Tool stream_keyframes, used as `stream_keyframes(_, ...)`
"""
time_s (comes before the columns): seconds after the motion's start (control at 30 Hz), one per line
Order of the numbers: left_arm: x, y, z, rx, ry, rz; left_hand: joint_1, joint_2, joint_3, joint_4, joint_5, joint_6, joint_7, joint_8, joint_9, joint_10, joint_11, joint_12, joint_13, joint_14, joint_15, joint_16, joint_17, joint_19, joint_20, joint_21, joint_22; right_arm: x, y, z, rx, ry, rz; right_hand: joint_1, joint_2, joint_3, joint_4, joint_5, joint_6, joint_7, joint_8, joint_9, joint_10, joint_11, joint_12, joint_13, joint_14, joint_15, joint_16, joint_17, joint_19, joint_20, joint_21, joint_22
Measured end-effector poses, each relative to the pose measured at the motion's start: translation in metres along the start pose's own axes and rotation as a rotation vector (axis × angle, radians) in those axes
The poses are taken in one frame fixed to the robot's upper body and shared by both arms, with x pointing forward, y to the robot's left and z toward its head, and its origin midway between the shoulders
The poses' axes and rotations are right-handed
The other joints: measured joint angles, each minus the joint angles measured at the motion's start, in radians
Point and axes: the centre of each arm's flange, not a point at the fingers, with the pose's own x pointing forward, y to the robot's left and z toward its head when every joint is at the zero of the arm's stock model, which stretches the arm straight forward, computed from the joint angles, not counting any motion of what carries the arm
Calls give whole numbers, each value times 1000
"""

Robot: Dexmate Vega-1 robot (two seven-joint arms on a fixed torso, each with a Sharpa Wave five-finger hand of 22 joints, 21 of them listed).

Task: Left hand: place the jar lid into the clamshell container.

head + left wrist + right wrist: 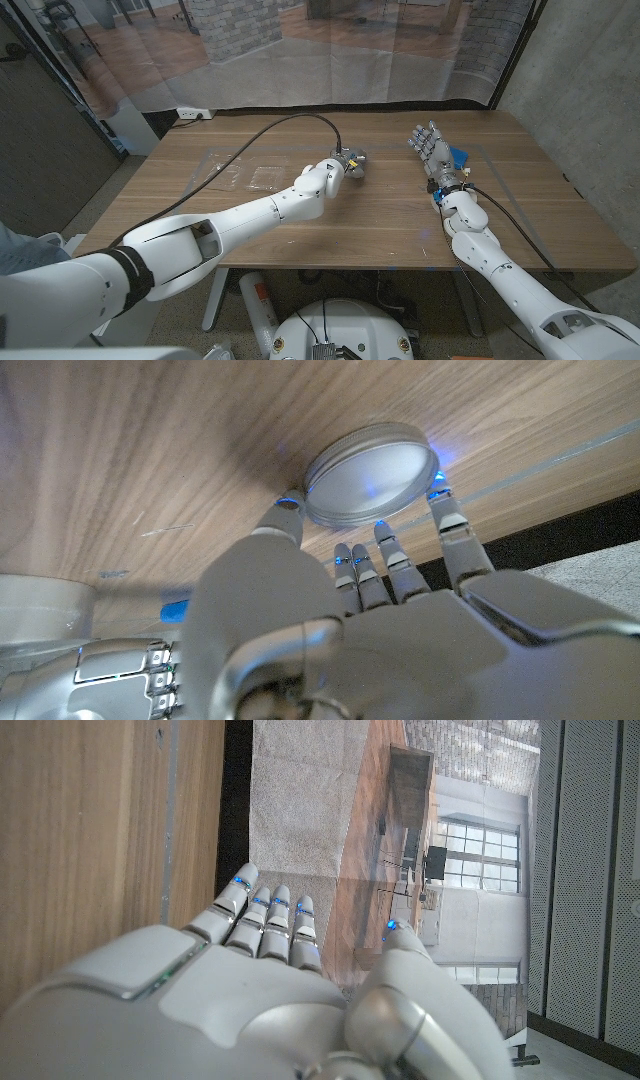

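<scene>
Lid [372, 472] lying on counter [300, 230], just 12 o'clock of centre. Left hand [352, 164] closing around rim, fingertips [288, 512] touching opposite sides, not lifting yet. Likely light, stiff, slick metal; low rim, pinching across edges is suiting best. Right hand [430, 145] idling at 2 o'clock, fingers spread, holding nothing.

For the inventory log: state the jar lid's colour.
Silvery grey metal, with a pale, matte flat face; the jar lid shows best in the left wrist view, between the left hand's fingers.

Jar lid [371, 472]: round, silvery metal, with a low ribbed rim and a pale flat face, lying flat on the wooden table [400, 230]. Clamshell container [240, 178]: clear plastic, faint against the wood, on the same table and apart from the lid.
</scene>
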Motion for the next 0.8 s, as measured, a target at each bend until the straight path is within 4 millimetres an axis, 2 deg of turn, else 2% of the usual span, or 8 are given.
stream_keyframes(0.23,1,-1,2,-9,1,-1,71,25,37,0,-47,21,8,0,5,27,9,0,0,45,-2,14,11,19,20,4,0,1,0,0,0,1,1,0,0,0,0,0,0,0,0,0,0,0,0,0,0,0,0,0,0,0,0,0)
stream_keyframes(0.47,2,-2,3,-23,1,-6,95,37,44,3,-62,35,11,0,5,39,7,0,5,59,-2,18,19,25,26,10,1,2,0,-2,1,4,1,0,0,0,0,0,0,0,0,0,0,0,0,0,0,0,0,0,4,4,-8,0)
stream_keyframes(0.6,3,-3,3,-31,-1,-10,112,44,48,7,-63,35,11,0,6,45,13,0,5,69,-2,18,23,35,36,10,0,2,0,-4,2,8,1,0,0,0,0,0,0,0,0,0,0,0,0,0,4,4,0,0,5,6,-8,0)
stream_keyframes(0.8,3,-4,1,-52,-1,-11,145,47,56,15,-66,43,18,0,9,52,19,0,5,84,-2,24,33,35,36,10,0,2,0,-7,4,17,0,0,0,0,0,0,0,0,0,0,0,0,0,0,4,4,0,0,5,6,-8,0)
